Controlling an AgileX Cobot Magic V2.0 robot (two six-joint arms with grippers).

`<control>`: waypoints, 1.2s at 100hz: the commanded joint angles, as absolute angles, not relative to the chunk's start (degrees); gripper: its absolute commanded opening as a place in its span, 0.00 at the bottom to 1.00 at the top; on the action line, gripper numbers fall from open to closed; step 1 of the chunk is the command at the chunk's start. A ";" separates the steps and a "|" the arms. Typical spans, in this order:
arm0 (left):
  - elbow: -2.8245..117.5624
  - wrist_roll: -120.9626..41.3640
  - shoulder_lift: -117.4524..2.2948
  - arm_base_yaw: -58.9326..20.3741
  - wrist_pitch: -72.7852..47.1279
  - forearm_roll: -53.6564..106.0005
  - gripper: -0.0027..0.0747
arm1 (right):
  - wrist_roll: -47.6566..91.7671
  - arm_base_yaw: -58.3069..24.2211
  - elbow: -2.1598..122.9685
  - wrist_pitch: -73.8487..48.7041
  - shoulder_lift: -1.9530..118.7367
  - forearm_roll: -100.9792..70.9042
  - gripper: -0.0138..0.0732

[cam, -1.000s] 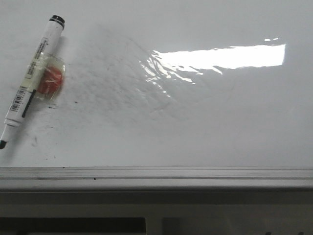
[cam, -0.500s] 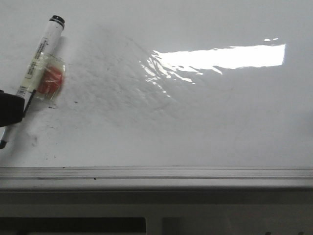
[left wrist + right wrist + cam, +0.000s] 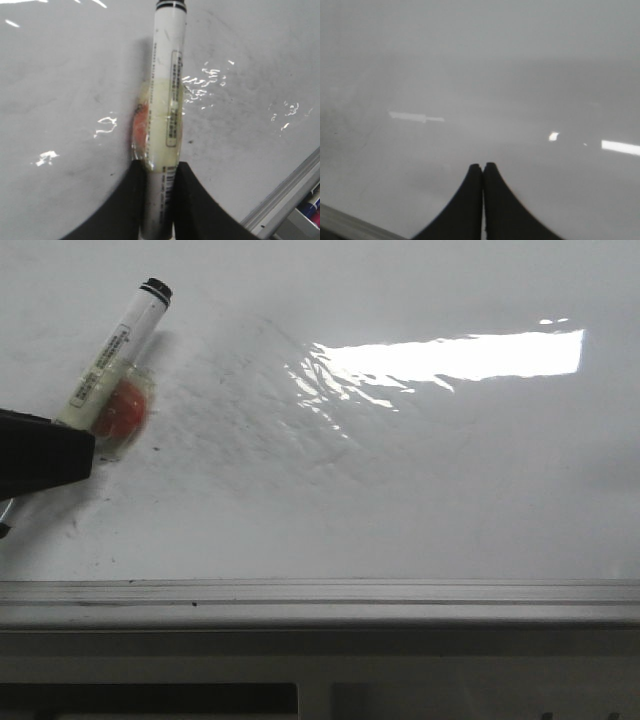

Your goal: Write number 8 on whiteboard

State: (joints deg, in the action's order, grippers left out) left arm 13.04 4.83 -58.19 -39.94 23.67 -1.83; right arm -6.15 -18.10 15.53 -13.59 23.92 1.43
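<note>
The whiteboard fills the front view, glossy white with faint grey smears and a bright glare patch. No number 8 shows on it. A white marker with a black end and an orange lump taped to its side lies slanted at the left. My left gripper comes in from the left edge and is shut on the marker's lower barrel. In the left wrist view the black fingers clamp the marker on both sides. My right gripper is shut and empty over bare board.
The grey metal edge rail runs along the board's near side and shows in the left wrist view. Beyond the rail in the left wrist view lie coloured marker ends.
My left gripper has come in from the left and closed on the marker. The marker's capped end has swung to the right and up on the board.
</note>
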 commanded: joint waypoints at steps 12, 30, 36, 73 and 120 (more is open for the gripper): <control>14.70 4.84 -58.27 -39.83 29.70 -21.11 0.01 | 0.61 -32.53 27.33 -12.95 36.67 1.89 0.37; 14.70 4.84 -58.27 -39.83 32.48 -28.71 0.01 | 0.61 -47.47 36.26 -13.86 49.49 1.89 0.54; 14.70 4.84 -58.27 -39.83 33.47 -32.23 0.01 | 0.61 -49.62 38.66 -13.55 52.51 1.89 0.54; 14.70 4.84 -58.27 -39.83 35.82 -35.61 0.01 | 0.61 -54.60 47.07 -12.06 64.81 -1.08 0.54; 14.70 5.56 -57.85 -39.83 35.17 -35.38 0.37 | 0.00 -54.60 47.64 -11.47 64.38 -0.94 0.08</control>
State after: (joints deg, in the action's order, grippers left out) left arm 13.04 3.89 -58.73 -39.83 31.47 -37.51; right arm 0.00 -55.18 45.71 -15.57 66.81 -3.17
